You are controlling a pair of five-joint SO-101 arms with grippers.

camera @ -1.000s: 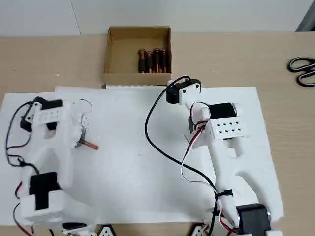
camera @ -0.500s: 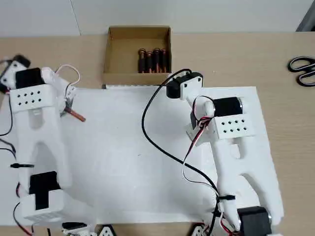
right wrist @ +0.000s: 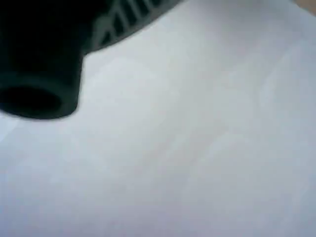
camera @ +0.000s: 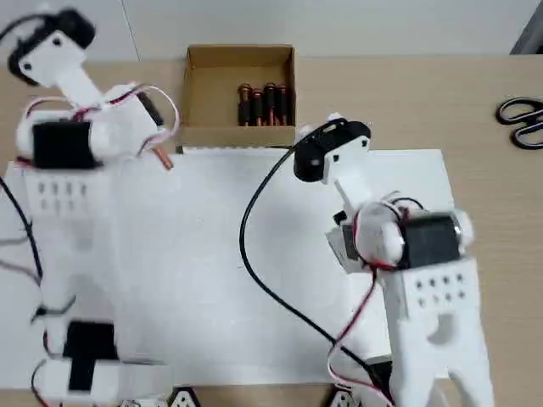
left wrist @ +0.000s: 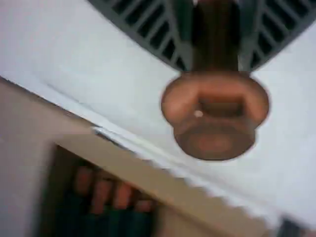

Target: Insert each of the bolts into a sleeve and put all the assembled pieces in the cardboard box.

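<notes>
1. The left gripper (camera: 153,141) pinches a copper bolt (camera: 163,158) just beside the cardboard box (camera: 193,89).
2. Assembled pieces (camera: 265,103) lie inside the box.
3. Well to the right, the right gripper (camera: 343,244) appears to clamp a black sleeve (right wrist: 39,96), and the bolt's long axis slants toward it.

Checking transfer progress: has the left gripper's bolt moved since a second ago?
Yes. The bolt has travelled across the white sheet toward the cardboard box.

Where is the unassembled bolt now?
In the high view, the left gripper holds the bolt over the white mat, by the near-left corner of the cardboard box.
</notes>
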